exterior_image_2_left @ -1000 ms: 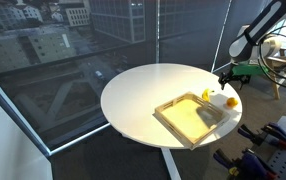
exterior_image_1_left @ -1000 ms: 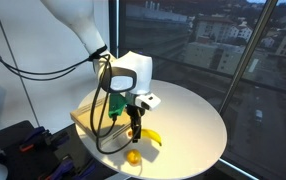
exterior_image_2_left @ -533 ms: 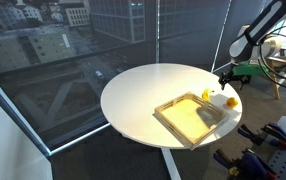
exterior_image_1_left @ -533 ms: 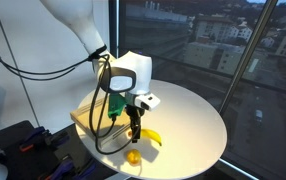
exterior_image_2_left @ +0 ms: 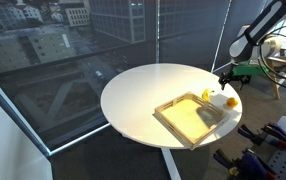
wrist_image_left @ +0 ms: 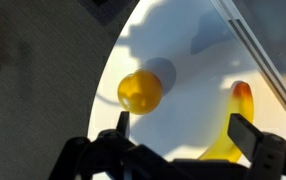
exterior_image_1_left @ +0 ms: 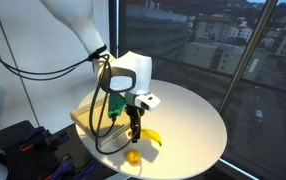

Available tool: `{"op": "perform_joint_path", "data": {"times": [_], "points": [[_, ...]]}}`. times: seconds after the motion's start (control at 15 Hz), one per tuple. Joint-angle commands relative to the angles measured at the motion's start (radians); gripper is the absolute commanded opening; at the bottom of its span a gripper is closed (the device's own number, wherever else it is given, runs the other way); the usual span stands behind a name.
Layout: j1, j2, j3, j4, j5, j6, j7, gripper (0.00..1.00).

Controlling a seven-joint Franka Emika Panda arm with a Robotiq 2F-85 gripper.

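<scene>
My gripper [exterior_image_1_left: 136,130] hangs over the near edge of the round white table [exterior_image_1_left: 198,125], fingers pointing down. In the wrist view the gripper [wrist_image_left: 188,135] is open and empty, with bare table between the fingers. A small yellow round fruit [wrist_image_left: 140,92] lies just beyond one finger, and a yellow banana [wrist_image_left: 233,130] lies by the other finger. In an exterior view the banana [exterior_image_1_left: 151,137] is beside the fingers and the round fruit [exterior_image_1_left: 133,157] sits at the table edge. They also show far off in an exterior view [exterior_image_2_left: 229,101].
A shallow wooden tray [exterior_image_2_left: 188,117] [exterior_image_1_left: 83,118] lies on the table next to the fruit, also seen behind the gripper. Black cables [exterior_image_1_left: 101,135] hang from the arm. Glass windows [exterior_image_1_left: 213,50] stand close behind the table. Black equipment [exterior_image_1_left: 18,150] sits beside the table.
</scene>
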Motion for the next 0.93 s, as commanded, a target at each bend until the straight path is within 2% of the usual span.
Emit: {"op": "perform_joint_path", "data": {"times": [0.0,0.87], "points": [[0.005,-0.001,-0.005,0.001,0.002,-0.003,-0.001,1.0],[-0.003,0.006,-0.015,0.002,0.002,0.005,-0.004,1.0]]}}
